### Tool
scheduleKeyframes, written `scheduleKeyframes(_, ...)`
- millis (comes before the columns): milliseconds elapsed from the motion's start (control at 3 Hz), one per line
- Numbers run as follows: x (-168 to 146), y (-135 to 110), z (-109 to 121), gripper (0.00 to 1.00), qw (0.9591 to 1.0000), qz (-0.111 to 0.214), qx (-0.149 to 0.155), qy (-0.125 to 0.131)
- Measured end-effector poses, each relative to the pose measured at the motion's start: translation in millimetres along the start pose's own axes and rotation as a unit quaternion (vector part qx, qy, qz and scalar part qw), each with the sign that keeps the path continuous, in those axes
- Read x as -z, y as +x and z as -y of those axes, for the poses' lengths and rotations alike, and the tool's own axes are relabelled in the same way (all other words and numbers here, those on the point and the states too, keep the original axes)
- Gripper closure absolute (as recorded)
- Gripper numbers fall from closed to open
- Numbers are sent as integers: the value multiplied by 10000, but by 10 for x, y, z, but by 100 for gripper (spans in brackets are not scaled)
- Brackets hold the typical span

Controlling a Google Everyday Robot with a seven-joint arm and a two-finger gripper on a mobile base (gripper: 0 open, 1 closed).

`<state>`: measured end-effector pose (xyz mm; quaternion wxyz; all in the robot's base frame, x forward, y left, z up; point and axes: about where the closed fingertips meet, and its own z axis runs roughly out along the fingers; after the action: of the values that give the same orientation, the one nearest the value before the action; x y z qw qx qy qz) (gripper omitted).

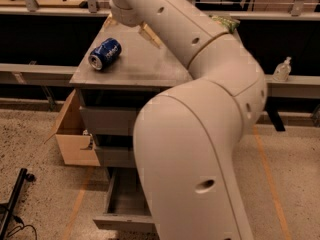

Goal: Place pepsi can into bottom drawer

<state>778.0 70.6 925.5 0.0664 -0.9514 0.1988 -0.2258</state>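
**Can lies front-left of gripper, axis diagonal**

The pepsi can (105, 54) rests on its side on the table top (150, 69), close to the left edge and nearer the front-left corner than the back. Its long axis runs diagonally, with one silver end facing the front-left corner and the other end pointing toward the back right.

The gripper (149, 34) hangs over the back-left of the table, apart from the can, which lies to its left and toward the front. The gripper is open.

The bottom drawer (125, 206) stands pulled out below the front edge, partly hidden by the arm.

Judgement: reach left and forward, closing across the can's short width.
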Motion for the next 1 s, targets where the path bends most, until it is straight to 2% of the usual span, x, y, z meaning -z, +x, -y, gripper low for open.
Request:
scheduleKeyframes(333, -69, 56, 256, 0, 9995, -217, 177, -109)
scheduleKeyframes(1000, -297, -101, 717, 0, 9994, -37, 326, -85)
